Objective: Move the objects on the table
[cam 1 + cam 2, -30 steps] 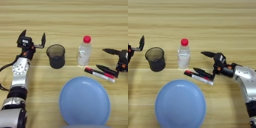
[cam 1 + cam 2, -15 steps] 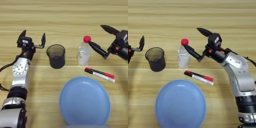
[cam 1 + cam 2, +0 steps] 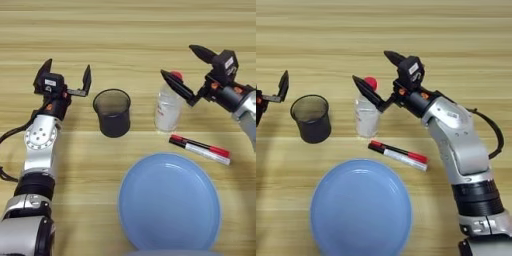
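- Small clear plastic bottle with a red cap point(image 3: 167, 106): stands upright on the light wooden plank table point(image 3: 125, 30), taken here as the landmark. Judged light, thin-walled and easily dented, and likely to tip if struck high. The smooth round body below the shoulder is judged the best place for a hold.
- Right gripper of two black fingers point(image 3: 376, 75): spread wide and empty, at the bottle's cap. One finger lies across the bottle's top; whether it touches cannot be told. The other finger points away, beyond the bottle.
- Dark translucent cup point(image 3: 113, 112): upright, just left of the bottle, open-mouthed and tapering. Judged rigid, light and smooth; a hold across the rim or wall is advised.
- Two markers in white, red and black: laid flat side by side, near the bottle's base on the near right side. Slim, stiff cylinders, judged prone to rolling.
- Large light-blue round plate point(image 3: 169, 202): matte and shallow, nearer the robot than the bottle.
- Left gripper point(image 3: 65, 78): fingers parted, nothing held, parked left of the cup.
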Tool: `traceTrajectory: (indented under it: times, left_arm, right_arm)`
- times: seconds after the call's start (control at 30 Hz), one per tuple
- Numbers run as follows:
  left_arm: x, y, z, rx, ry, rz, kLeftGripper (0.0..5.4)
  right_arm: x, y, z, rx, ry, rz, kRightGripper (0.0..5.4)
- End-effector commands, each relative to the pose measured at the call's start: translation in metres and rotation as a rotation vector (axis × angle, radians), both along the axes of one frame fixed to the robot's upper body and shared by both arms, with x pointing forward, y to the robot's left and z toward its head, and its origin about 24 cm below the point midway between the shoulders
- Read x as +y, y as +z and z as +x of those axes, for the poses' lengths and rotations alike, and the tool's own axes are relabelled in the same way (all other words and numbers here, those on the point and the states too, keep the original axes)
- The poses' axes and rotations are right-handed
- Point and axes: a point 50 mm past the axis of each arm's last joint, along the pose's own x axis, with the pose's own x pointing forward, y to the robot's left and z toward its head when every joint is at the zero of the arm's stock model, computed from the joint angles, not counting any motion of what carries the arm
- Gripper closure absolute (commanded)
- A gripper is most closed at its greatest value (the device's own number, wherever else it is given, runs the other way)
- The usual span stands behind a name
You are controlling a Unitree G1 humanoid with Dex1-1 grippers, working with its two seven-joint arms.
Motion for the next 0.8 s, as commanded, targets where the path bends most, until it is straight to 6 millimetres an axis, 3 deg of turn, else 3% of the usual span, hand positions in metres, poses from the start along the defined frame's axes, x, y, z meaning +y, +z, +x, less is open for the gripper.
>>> traceTrajectory:
  times: [0.03, 0.37, 0.8]
  left_arm:
    - [-0.002, 0.003, 0.002, -0.008, -0.007, 0.008, 0.0]
    - [-0.002, 0.003, 0.002, -0.008, -0.006, 0.007, 0.0]
    - [-0.002, 0.003, 0.002, -0.008, -0.005, 0.007, 0.0]
  right_arm:
    - [0.005, -0.004, 0.007, 0.043, -0.02, -0.03, 0.04]
    - [0.007, -0.02, 0.013, 0.116, -0.033, -0.084, 1.15]
    - [0.011, -0.025, 0.008, 0.139, 0.017, -0.119, 2.62]
